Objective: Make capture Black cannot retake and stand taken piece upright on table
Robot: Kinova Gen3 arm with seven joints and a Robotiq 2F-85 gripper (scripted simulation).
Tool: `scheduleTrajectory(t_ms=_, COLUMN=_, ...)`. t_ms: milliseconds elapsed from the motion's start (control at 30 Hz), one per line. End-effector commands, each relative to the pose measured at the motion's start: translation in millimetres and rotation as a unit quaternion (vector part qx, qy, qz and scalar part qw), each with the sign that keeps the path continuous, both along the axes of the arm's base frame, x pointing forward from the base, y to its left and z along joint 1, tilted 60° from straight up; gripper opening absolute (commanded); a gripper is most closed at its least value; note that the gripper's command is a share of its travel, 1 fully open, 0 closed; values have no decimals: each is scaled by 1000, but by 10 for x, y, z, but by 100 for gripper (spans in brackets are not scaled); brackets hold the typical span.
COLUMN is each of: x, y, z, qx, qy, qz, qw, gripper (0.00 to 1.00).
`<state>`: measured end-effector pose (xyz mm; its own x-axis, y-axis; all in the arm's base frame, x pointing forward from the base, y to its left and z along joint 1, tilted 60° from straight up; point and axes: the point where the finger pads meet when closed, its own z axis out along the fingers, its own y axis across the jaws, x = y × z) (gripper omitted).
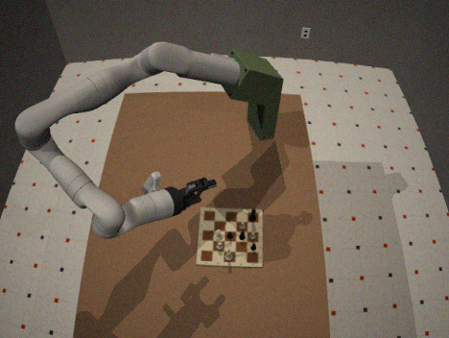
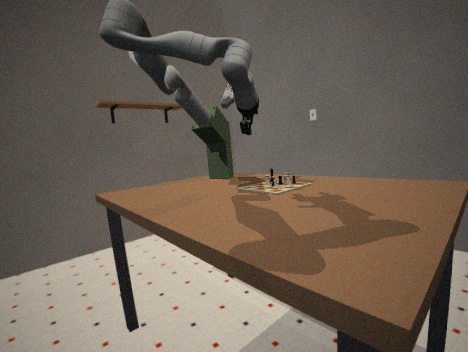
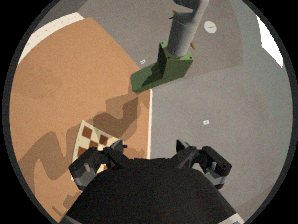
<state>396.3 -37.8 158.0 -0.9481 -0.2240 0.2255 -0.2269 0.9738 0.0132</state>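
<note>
The chessboard (image 1: 204, 226) (image 2: 254, 190) (image 3: 80, 138) lies on the table. In the top view a tall black piece (image 1: 252, 215) stands at its back right corner. Black pieces (image 1: 230, 235) (image 1: 242, 235) stand side by side in the middle row, between a white piece (image 1: 219, 235) and another white piece (image 1: 252, 236). A white piece (image 1: 242, 226) stands behind them. In front are a white piece (image 1: 220, 245), a black piece (image 1: 253, 247) and a white piece (image 1: 228, 255). The edge letters are too small to read. My gripper (image 1: 207, 187) (image 2: 246, 130) (image 3: 149, 146) is open and empty, high above the table, behind the board's left part.
The brown table (image 1: 158, 130) (image 2: 165, 205) (image 3: 50, 95) carries the board. The green arm mount (image 1: 261, 86) (image 2: 220, 155) (image 3: 162, 72) stands at its back. A wall shelf (image 2: 142, 105) is at the left in the exterior view. Arm shadows cross the table. In the wrist view the gripper hides part of the board.
</note>
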Motion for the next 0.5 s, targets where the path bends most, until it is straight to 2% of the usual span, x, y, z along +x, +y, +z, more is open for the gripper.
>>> scheduleTrajectory(t_ms=0, x=94, y=71, z=65, qx=0, qy=-19, qz=-12, qw=1000, gripper=100)
scheduleTrajectory(t_ms=167, x=94, y=71, z=65, qx=0, qy=-19, qz=-12, qw=1000, gripper=100)
scheduleTrajectory(t_ms=200, x=181, y=132, z=125, qx=0, qy=-38, qz=-31, qw=999, gripper=100)
scheduleTrajectory(t_ms=467, x=181, y=132, z=125, qx=0, qy=-38, qz=-31, qw=999, gripper=100)
